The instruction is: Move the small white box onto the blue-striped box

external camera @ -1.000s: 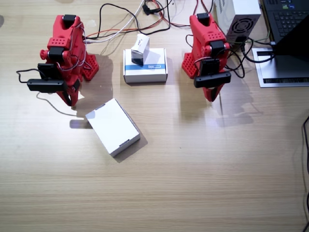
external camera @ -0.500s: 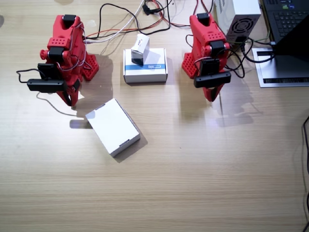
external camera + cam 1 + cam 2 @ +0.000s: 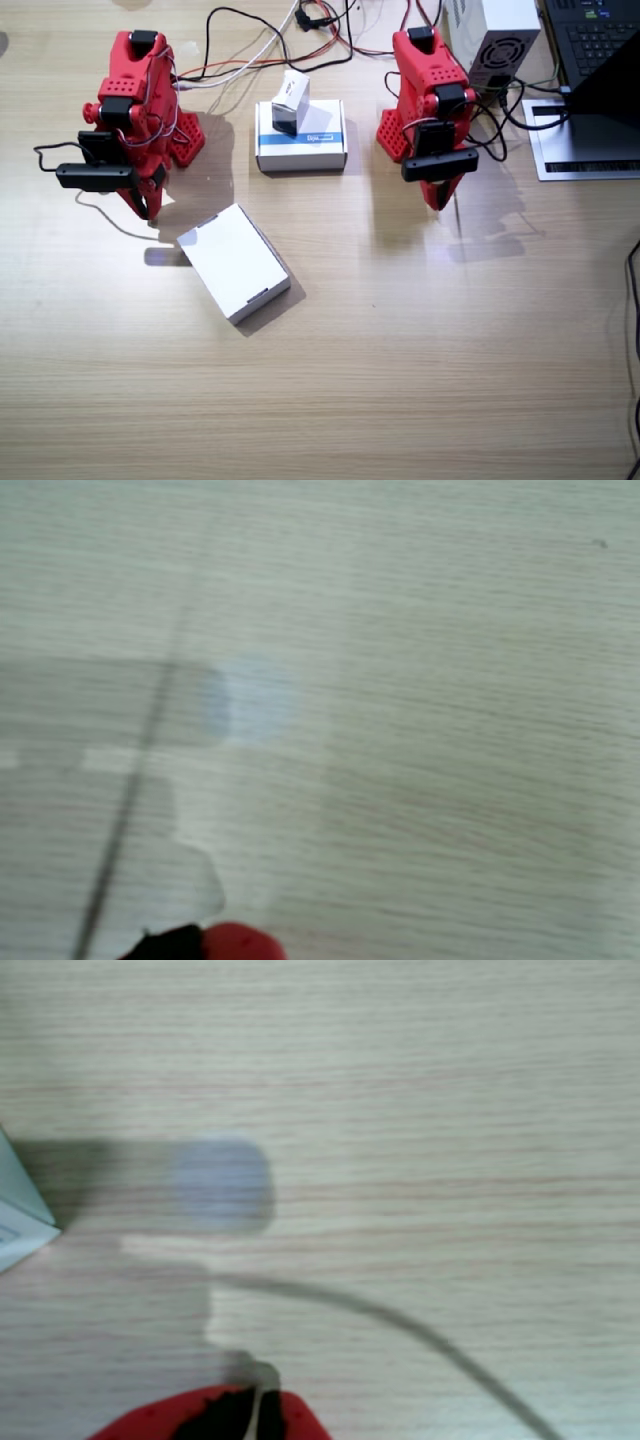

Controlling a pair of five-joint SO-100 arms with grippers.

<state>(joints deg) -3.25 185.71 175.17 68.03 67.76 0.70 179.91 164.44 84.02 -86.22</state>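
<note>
I see the small white box (image 3: pixel 290 101) leaning on the blue-striped box (image 3: pixel 301 136). I judge it light, stiff, crushable: grip its long sides. Left gripper (image 3: pixel 437 196) and right gripper (image 3: pixel 147 206): jaw state indeterminable.

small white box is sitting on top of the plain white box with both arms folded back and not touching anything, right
Not quite. The fixed view shows the small white box resting on the blue-striped box, at its far left corner. The plain white box lies apart, nearer the right arm, with nothing on it. Both arms are folded back, touching neither box.
</note>
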